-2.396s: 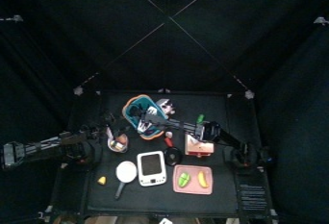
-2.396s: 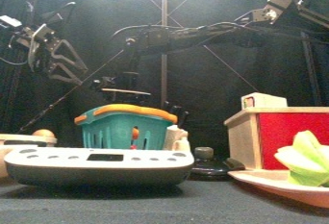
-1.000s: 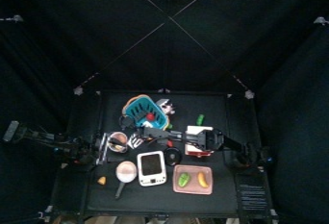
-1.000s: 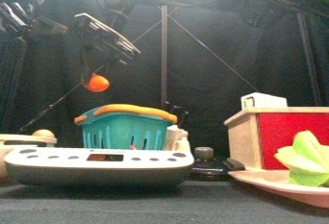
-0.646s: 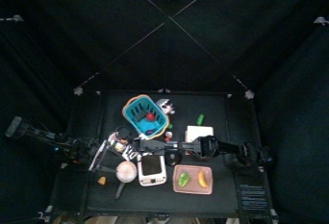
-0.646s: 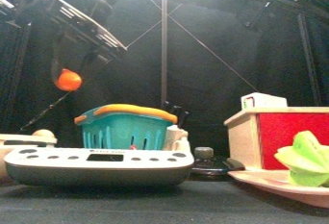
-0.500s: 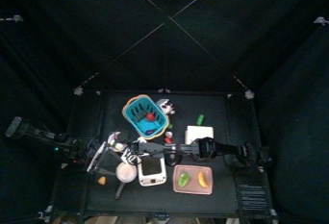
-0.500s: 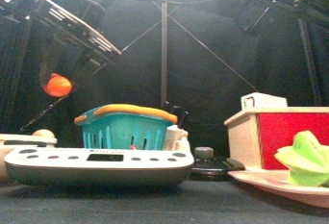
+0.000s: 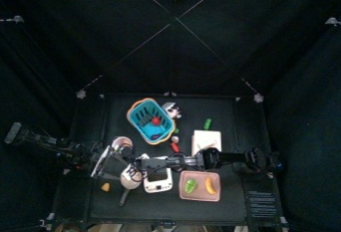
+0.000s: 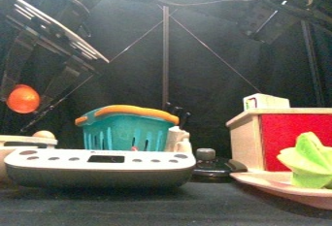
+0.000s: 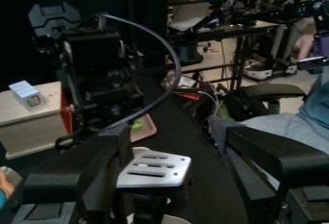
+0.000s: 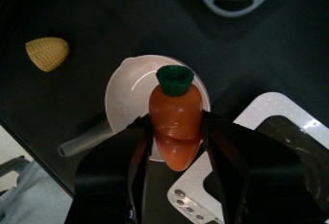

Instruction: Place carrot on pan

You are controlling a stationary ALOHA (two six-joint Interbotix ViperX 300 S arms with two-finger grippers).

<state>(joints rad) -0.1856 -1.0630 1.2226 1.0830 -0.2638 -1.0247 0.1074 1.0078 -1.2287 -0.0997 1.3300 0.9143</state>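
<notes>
Black table (image 9: pixel 94 116): carrot (image 12: pixel 176 122) (gripped) over pan (image 12: pixel 129 84)

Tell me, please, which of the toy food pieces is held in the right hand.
The orange carrot with the green top is held in the right hand, above the white pan; the yellow piece lies loose on the table.

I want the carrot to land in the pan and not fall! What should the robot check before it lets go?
1. Carrot held in right tool: ok.
2. Carrot above the pan: ok, the wrist view shows it over the white inside.
3. Pan inside free of other things: ok.
4. Yellow piece away from the pan: ok.
5. Carrot low enough to drop gently: not ok, the front view shows it high above the table.
6. Left tool out of the way: not ok, its open fingers are close to the right tool.
</notes>
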